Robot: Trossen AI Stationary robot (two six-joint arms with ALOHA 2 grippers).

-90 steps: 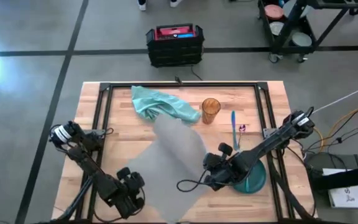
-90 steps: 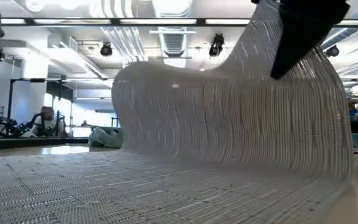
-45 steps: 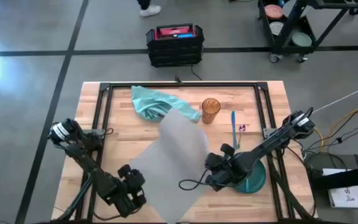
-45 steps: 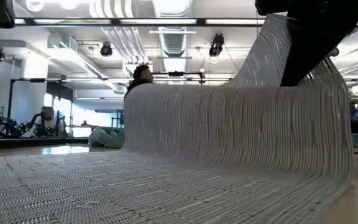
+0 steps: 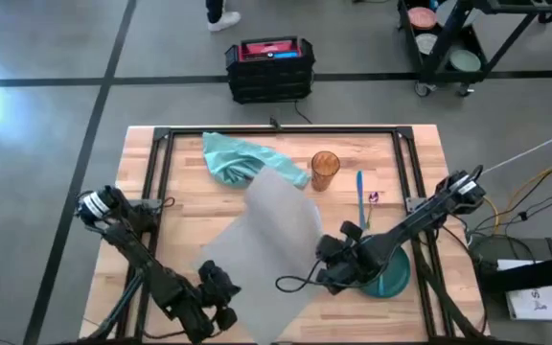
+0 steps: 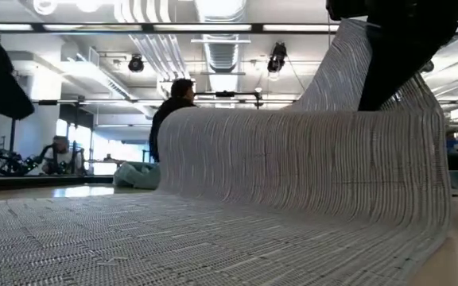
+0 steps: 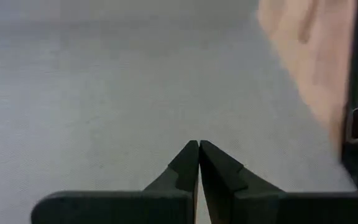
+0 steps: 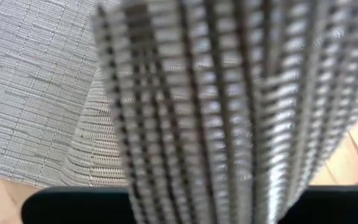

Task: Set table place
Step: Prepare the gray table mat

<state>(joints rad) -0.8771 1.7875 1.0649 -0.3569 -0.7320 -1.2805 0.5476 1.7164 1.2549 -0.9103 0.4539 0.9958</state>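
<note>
Grey woven placemat (image 5: 266, 251) lies on the wooden plank table (image 5: 182, 196), its long axis running diagonally from the near edge up toward the far teal napkin (image 5: 245, 160). At the near left corner, the left gripper (image 7: 198, 147) hovers over the mat with its fingers pressed together, holding nothing. To the right, the mat's right edge is lifted into a tall curl, pinched by the right gripper (image 5: 326, 271); the weave hides its fingertips. Beyond sit an amber cup (image 5: 324, 170) and a green plate (image 5: 394, 276), partly hidden under the right arm.
</note>
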